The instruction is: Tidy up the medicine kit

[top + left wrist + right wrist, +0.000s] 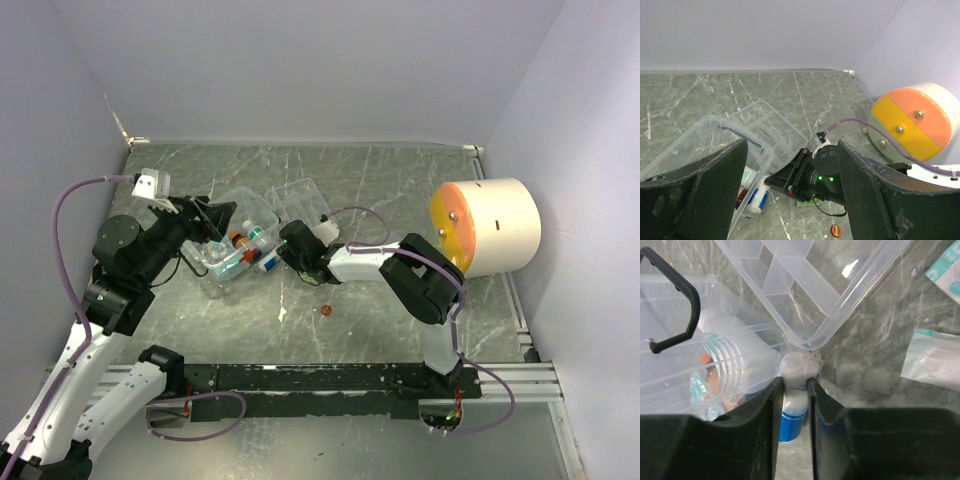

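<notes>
The medicine kit (232, 228) is a clear box with a black handle (681, 290), standing left of centre with bottles inside. Its clear divided tray (305, 203) lies just right of it, and the tray (805, 287) fills the top of the right wrist view. My right gripper (796, 385) is shut on a white and blue tube (798, 369), low at the corner where tray and box meet. The same tube (758, 199) shows against the box wall in the left wrist view. My left gripper (792, 150) hangs open above the box (710, 137), holding nothing.
A big cream cylinder with an orange face (490, 228) lies at the right. A small orange cap (326, 310) sits on the table in front of the right arm. Flat white packets (935, 360) lie right of the tray. Grey walls close in the table.
</notes>
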Controlling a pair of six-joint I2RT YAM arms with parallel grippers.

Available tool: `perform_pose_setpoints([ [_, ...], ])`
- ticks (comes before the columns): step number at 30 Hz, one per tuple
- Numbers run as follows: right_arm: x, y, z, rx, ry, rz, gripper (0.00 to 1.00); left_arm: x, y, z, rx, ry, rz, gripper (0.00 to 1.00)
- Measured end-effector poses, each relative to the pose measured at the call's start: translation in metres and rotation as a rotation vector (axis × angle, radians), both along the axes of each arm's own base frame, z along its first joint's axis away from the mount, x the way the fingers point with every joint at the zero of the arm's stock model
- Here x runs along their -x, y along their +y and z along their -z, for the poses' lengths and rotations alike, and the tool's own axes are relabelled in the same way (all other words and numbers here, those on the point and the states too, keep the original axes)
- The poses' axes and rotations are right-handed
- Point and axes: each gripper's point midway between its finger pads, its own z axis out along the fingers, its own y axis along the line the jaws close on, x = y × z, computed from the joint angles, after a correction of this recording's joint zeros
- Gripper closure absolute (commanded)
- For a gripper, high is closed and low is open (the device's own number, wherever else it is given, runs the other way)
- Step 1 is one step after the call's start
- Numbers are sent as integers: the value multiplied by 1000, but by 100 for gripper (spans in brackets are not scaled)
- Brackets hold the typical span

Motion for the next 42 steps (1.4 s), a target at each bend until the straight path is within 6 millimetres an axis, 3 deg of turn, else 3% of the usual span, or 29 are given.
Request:
perform_pose_setpoints([
  [3,-1,2,-2,-9,-7,-4,96,0,0,0,0,0,-1,17],
  [10,-1,1,-6,9,-35,-34,100,-1,0,1,2,6,-3,16],
  [15,14,-19,-19,60,-85,-93,100,-5,-2,7,-6,21,0,15],
  [24,40,-64,-105,86,-314,-185,100,-18,-21,31,-50,79,78,14],
  [29,52,-81,-151,113,-475,-259,100,-24,-57,73,-76,218,268,20],
  [33,60,-85,-183,128,-591,-332,100,-18,-87,97,-49,329,434,19],
  [38,74,-84,-220,109,-724,-422,100,2,-114,88,15,342,591,18],
  [42,81,-78,-232,96,-781,-482,100,16,-131,79,47,333,675,21],
])
